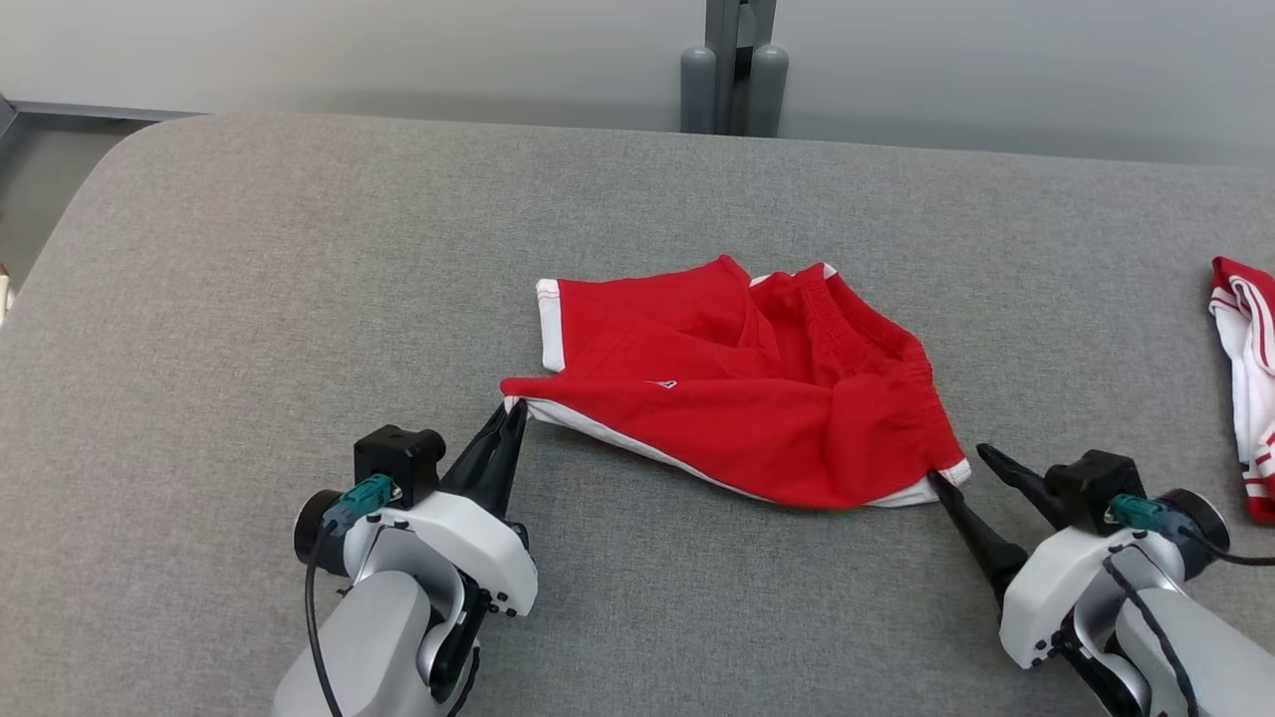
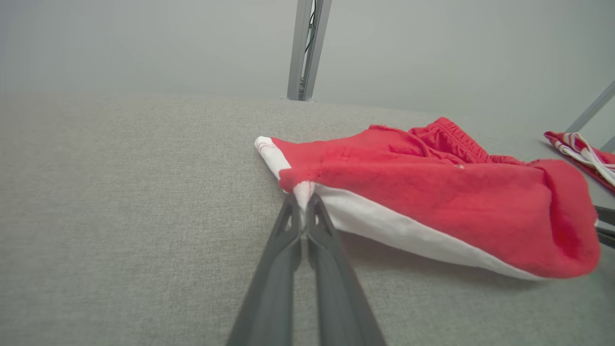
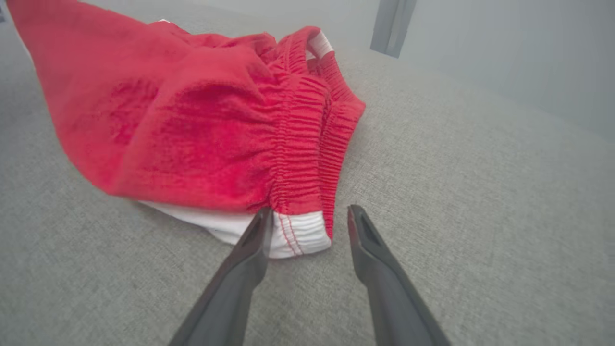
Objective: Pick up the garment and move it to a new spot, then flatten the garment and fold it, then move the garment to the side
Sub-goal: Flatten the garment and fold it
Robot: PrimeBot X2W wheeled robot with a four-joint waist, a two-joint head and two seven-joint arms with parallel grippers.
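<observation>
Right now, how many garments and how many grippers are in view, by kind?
Garments: 2, the red shorts and a red-and-white garment at the far right.
Grippers: 2, the left gripper and the right gripper.
Total: 4.

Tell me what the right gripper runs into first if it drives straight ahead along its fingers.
The right gripper would meet the red shorts first: their white corner sits between its open fingers, and one finger seems to touch it.
</observation>
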